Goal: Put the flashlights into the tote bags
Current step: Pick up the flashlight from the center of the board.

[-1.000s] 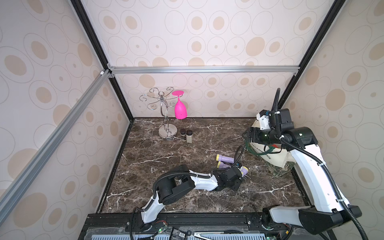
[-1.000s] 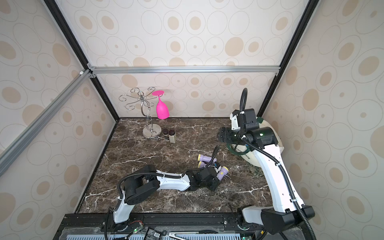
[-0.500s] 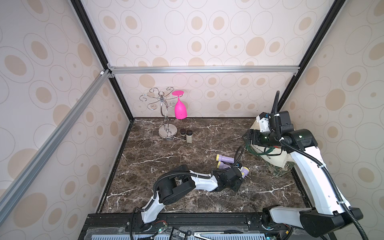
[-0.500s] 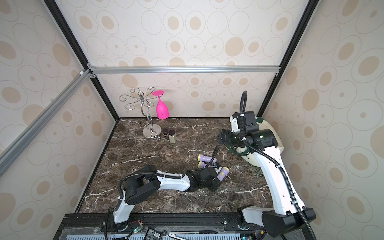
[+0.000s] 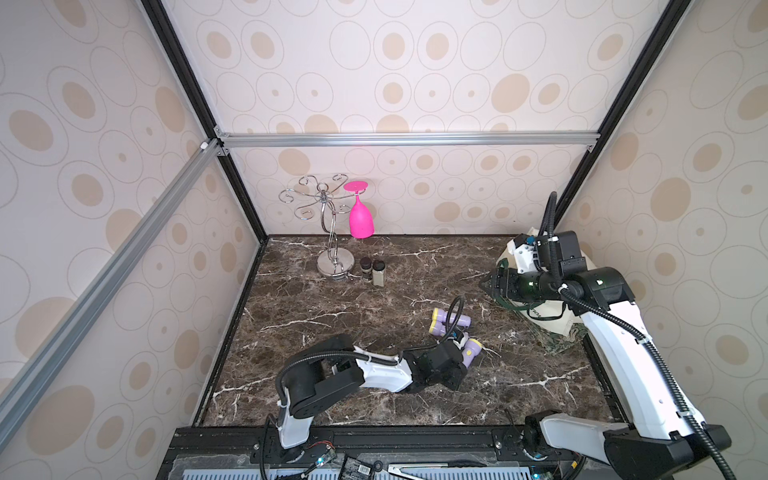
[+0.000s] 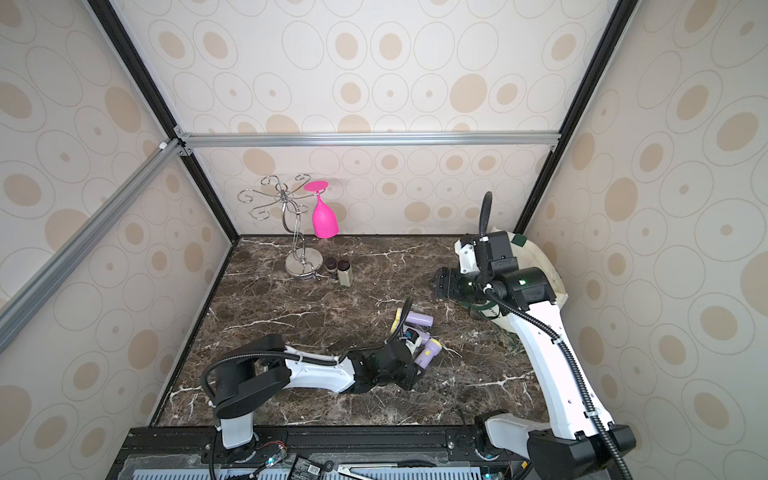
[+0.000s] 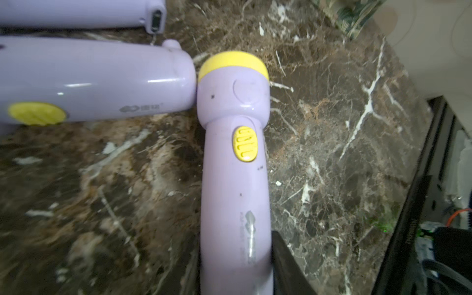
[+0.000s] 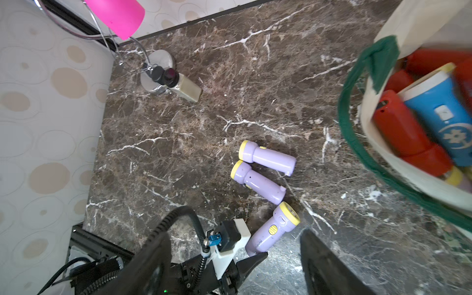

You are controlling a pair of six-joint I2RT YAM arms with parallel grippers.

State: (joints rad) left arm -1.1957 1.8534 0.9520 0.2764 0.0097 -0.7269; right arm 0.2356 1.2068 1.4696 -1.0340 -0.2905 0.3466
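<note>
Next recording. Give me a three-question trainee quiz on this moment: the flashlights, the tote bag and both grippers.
1. How many lilac flashlights lie on the table, outside the tote bag?
2. True or false: the right gripper holds a flashlight.
3. What is the left gripper shut on? A) a lilac flashlight B) nothing C) the tote bag's strap
Key: 1. three; 2. false; 3. A
</note>
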